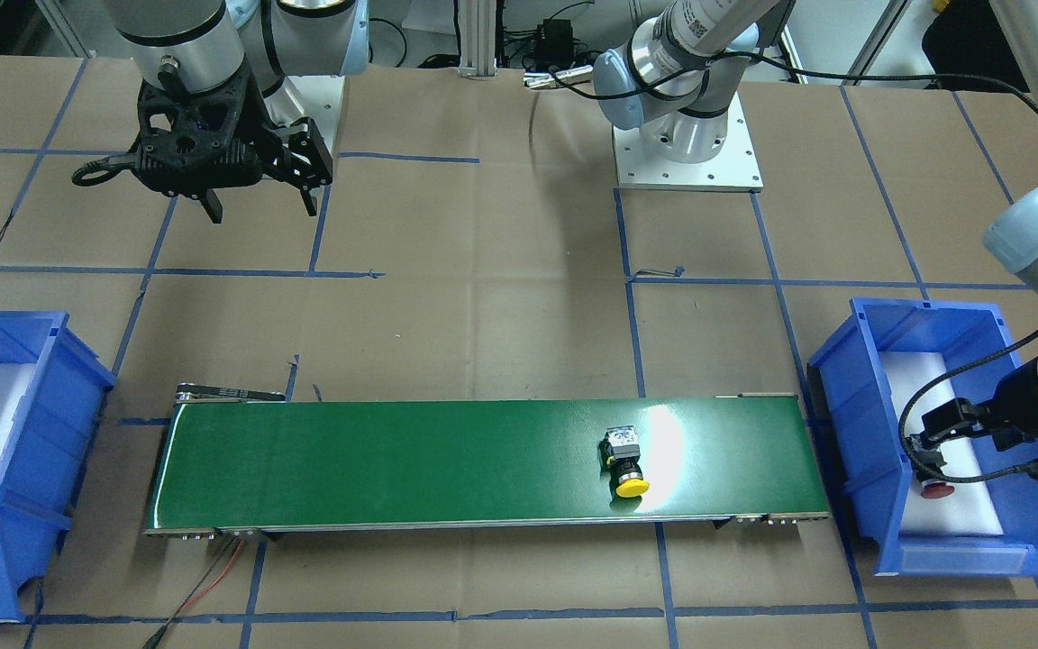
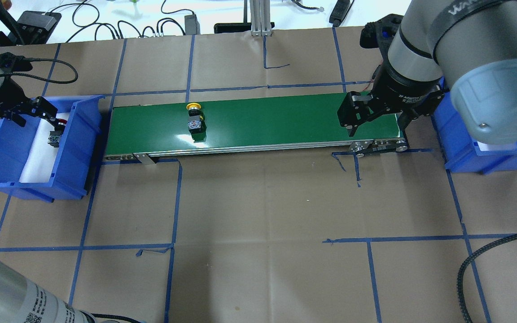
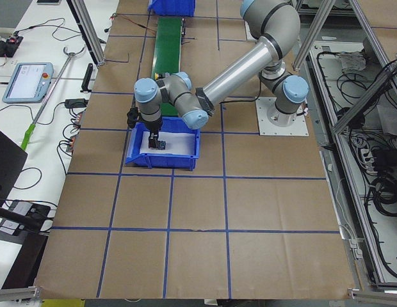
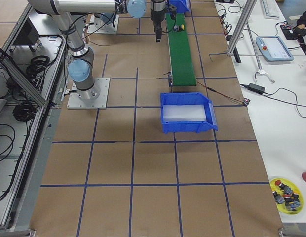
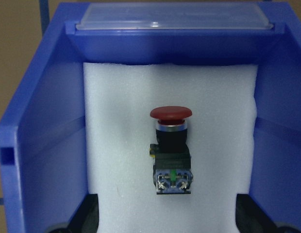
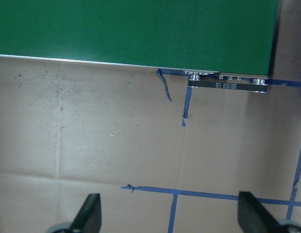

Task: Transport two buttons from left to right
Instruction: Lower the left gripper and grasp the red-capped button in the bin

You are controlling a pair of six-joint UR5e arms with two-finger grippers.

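Stage: you are looking at roughly the halfway mark. One button is on the belt, the other is not yet lifted, and neither has reached the right side.
Red button (image 5: 172,155): lies on its side on the white foam (image 5: 116,145) in the left bin (image 2: 75,150), with its cap toward the bin's far end.
Left gripper (image 2: 37,117): hovers over the red button with its jaws wide apart, gripping nothing.
Yellow button (image 2: 194,119): lies on its side on the left part of the green conveyor belt (image 2: 276,121), well apart from the right end.
Right gripper (image 1: 262,213): hangs above the table beside the belt's right part with its jaws apart, holding nothing.
Right bin (image 2: 462,154): stands just beyond the belt's right end, and no button shows in it.
Left to do: as you can judge, grasp the red button, place it on the belt, then collect both at the right.
Surroundings: note the blue tape grid on the brown table cover and the loose wires by the belt's right end.
In the way: the left bin's tall wall stands between the red button and the belt. The yellow button sits near the likely drop spot.
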